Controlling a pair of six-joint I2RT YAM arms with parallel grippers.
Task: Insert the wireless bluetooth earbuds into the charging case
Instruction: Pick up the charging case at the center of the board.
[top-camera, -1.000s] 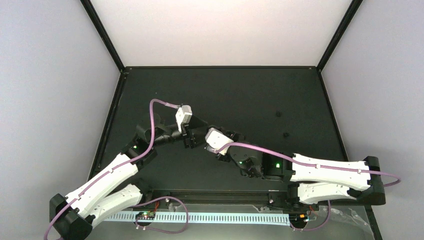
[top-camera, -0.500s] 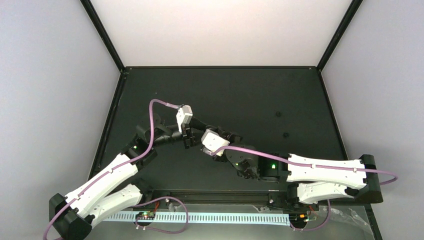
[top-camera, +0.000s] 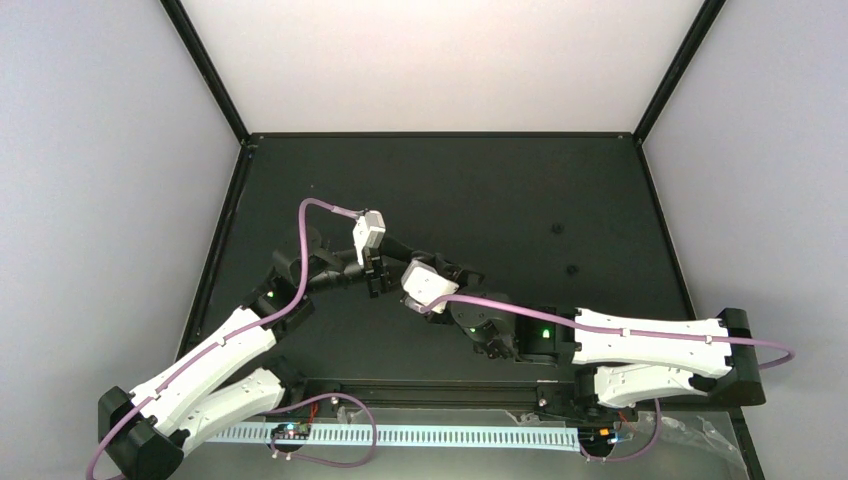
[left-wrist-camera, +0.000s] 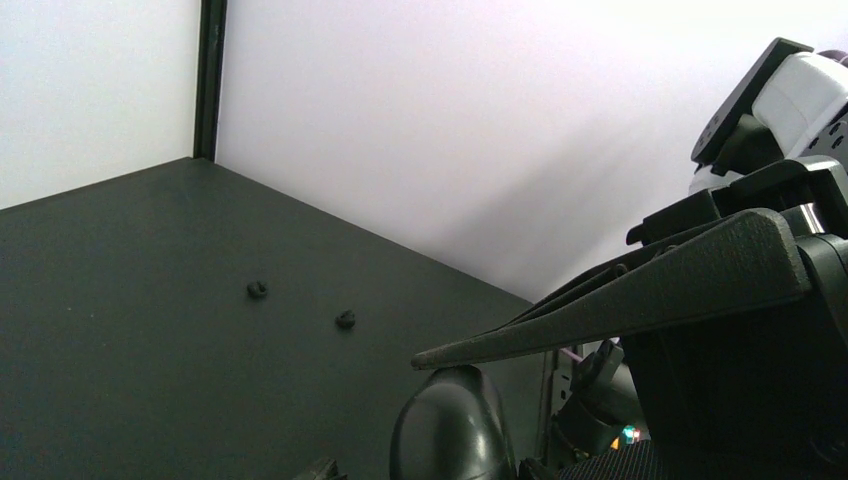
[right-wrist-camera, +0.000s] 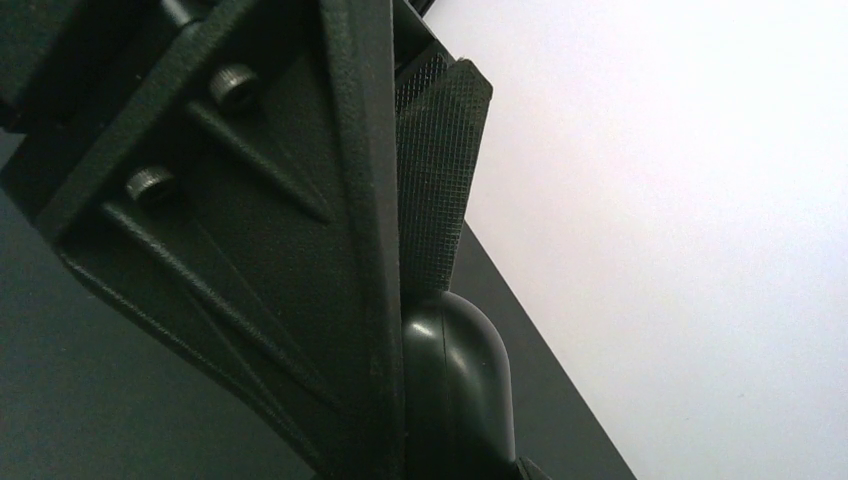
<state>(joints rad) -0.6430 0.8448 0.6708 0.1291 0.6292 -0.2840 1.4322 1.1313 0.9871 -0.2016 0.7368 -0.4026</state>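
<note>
Right wrist view shows the glossy black rounded plastic charging case (right-wrist-camera: 455, 390) touching a knurled pad. The left tool (top-camera: 388, 262) and right tool (top-camera: 447, 272) meet over it, left of the centre of the black table (top-camera: 480, 180), and how far either is open cannot be told. No white earbuds show, only two small dark lumps (top-camera: 556, 228) towards the right edge, which cannot be identified. In my judgement the case should be steadied, opening upward, before anything is fetched. No brand, label or writing is legible.

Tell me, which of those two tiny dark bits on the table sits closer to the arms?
The front bit, slightly rightward; the back bit lies farther from them.
</note>
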